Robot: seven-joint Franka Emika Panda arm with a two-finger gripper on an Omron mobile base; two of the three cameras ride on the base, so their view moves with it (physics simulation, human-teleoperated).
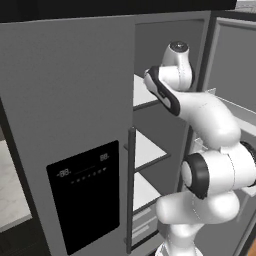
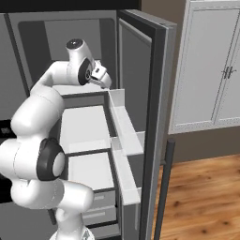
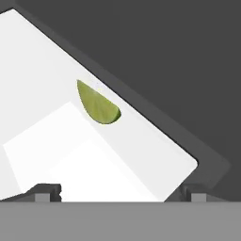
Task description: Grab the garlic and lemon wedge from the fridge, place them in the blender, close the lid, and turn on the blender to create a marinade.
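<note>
Just ahead of claw [image 3: 120, 194] (open), lemon wedge [image 3: 98, 104]

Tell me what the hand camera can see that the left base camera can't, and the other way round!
The hand view alone shows a yellow-green lemon wedge lying near the back edge of a white shelf, with the open pincer apart from it, its tips spread wide at the bottom. The left base view alone shows the fridge from outside: its closed grey door with the black display panel and the long vertical handle, plus the white arm reaching in. Both share the fridge's white shelves and dark grey inner walls.
</note>
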